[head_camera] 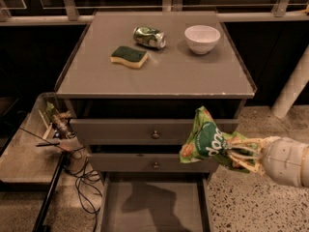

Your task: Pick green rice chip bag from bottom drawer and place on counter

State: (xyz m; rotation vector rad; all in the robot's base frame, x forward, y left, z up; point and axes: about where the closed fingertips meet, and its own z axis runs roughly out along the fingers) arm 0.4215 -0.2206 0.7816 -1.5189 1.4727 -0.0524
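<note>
The green rice chip bag (205, 139) hangs in the air in front of the right end of the two upper drawers, below the counter's front edge. My gripper (237, 153) comes in from the right and is shut on the bag's right end. The bottom drawer (154, 207) is pulled open below, and its grey floor shows only the arm's shadow. The counter (159, 69) is the flat grey cabinet top above the bag.
On the counter lie a green metal can (149, 36), a green-and-yellow sponge (128, 56) and a white bowl (202, 38). A low side shelf (29, 149) with clutter and cables stands at the left. A white post (292, 88) leans at the right.
</note>
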